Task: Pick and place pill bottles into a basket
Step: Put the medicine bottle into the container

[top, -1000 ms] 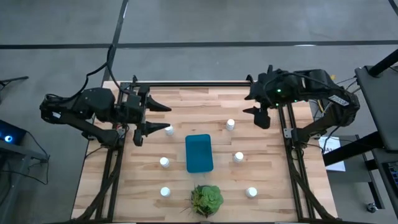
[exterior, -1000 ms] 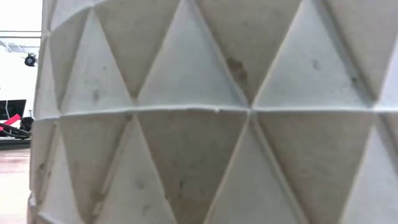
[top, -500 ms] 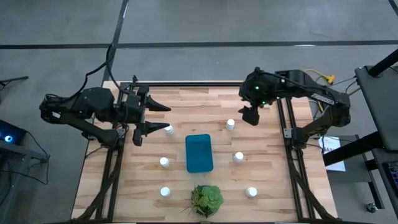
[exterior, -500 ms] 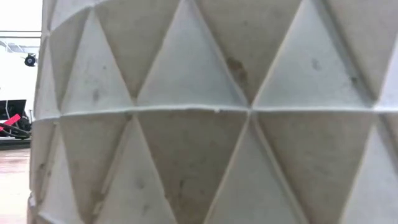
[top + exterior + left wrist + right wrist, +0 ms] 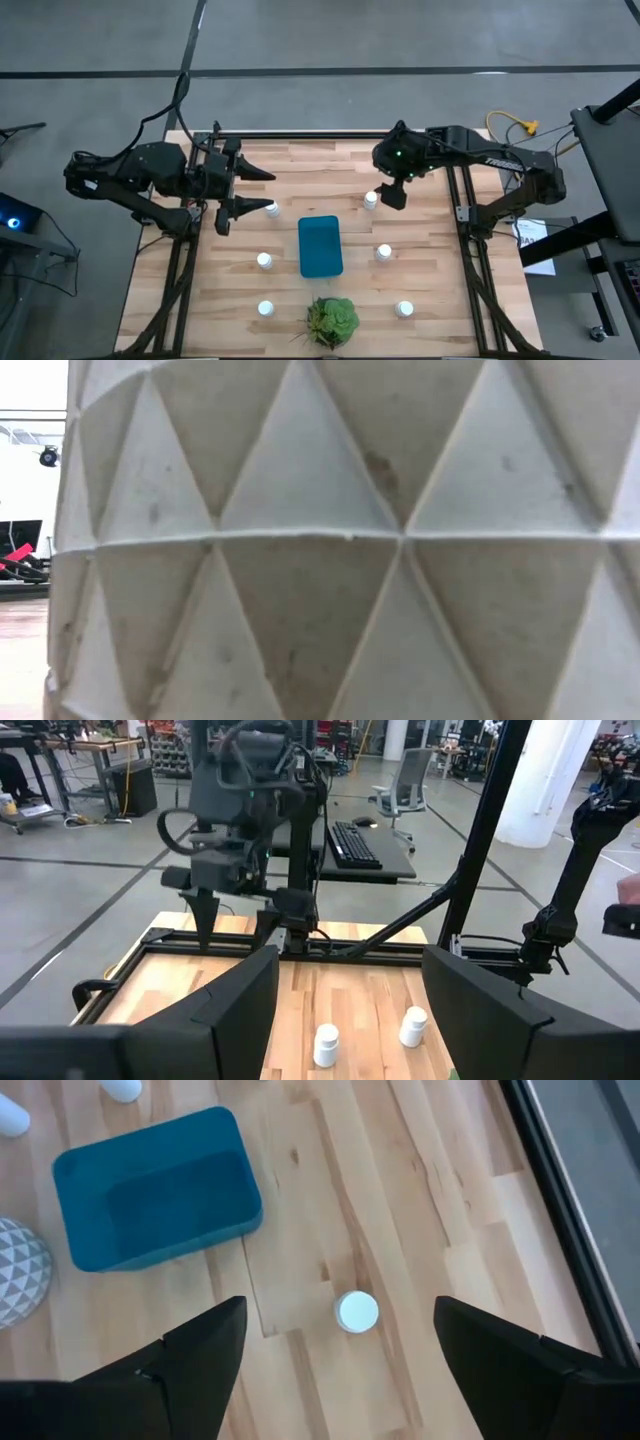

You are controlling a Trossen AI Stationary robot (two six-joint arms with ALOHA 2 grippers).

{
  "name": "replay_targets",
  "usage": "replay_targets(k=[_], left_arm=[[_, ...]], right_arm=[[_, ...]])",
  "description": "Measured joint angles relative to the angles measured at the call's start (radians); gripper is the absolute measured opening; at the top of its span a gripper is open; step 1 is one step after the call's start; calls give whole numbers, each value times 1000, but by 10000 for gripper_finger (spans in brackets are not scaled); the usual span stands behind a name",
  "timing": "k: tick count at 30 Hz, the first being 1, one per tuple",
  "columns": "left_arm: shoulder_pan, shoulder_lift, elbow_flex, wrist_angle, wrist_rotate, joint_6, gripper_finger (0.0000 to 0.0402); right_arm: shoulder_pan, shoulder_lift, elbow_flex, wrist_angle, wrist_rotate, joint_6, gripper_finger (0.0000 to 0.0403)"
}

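Note:
Six white pill bottles stand upright on the wooden table: at the far left, far right, mid left, mid right, near left and near right. The teal basket sits in the middle and appears empty. My right gripper is open and points down, just to the right of the far right bottle; in the right wrist view that bottle shows between the fingers, below them. My left gripper is open at the far left, beside the far left bottle.
A green plant in a white triangle-patterned pot stands at the near edge and fills the low view. A black frame rail runs along the table's far edge. The left wrist view shows two bottles and my right arm.
My right gripper has gone toward the table's left edge and tipped to point down, coming over the far right bottle. My left arm, the bottles and the basket have stayed where they were.

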Motion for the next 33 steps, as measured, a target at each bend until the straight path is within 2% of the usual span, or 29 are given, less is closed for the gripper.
replay_targets(k=[10,18,33], left_arm=[[0,14,-6,-6,0,-21,231],[0,15,-23,-9,3,-28,231],[0,20,-26,-15,-22,-25,231]], right_arm=[[0,-12,-150,128,-9,27,299],[1,-11,-247,242,-59,76,300],[-26,-8,-387,315,-54,-68,293]])
